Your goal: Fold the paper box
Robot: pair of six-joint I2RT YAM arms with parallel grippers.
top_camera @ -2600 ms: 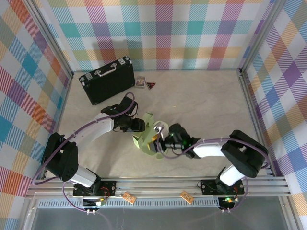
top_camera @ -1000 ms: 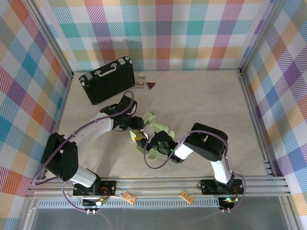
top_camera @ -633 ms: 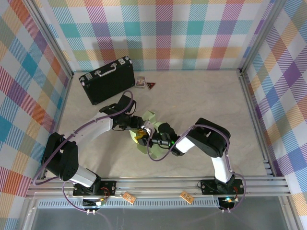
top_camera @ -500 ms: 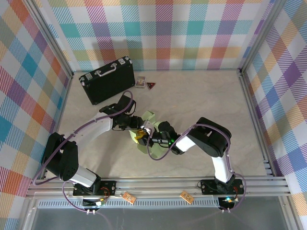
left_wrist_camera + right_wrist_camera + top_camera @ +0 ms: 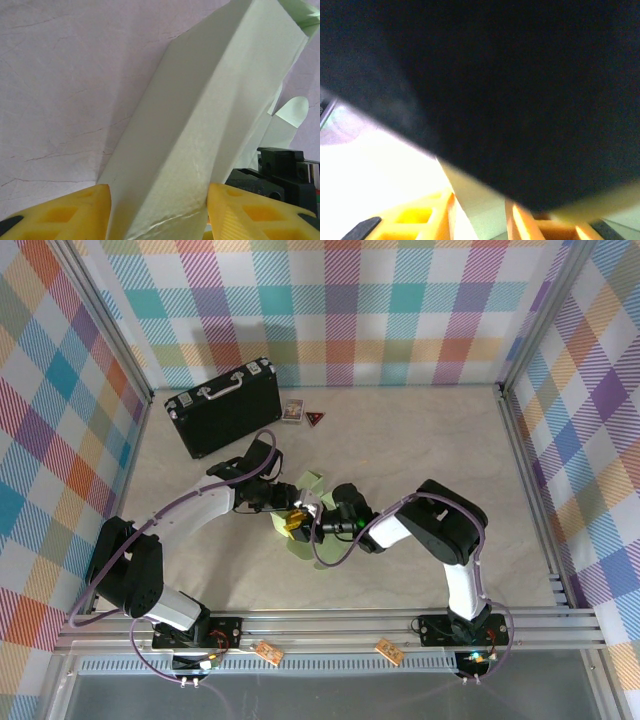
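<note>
Plaid walls (image 5: pixel 340 300) in pastel blue, orange, purple and green close three sides of a pale, faintly veined table (image 5: pixel 420 440). Silver metal posts (image 5: pixel 110 330) mark the back corners. A ribbed rail (image 5: pixel 330 625) lines the near edge.

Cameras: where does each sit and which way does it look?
Top external: high behind left arm and right arm, looking down at the table; they meet at the paper box.
Left wrist: on the left arm, looking along the left end effector, fingers hugging the box.
Right wrist: on the right arm, right end effector astride the box, dark blur above.
All views share the box.
</note>
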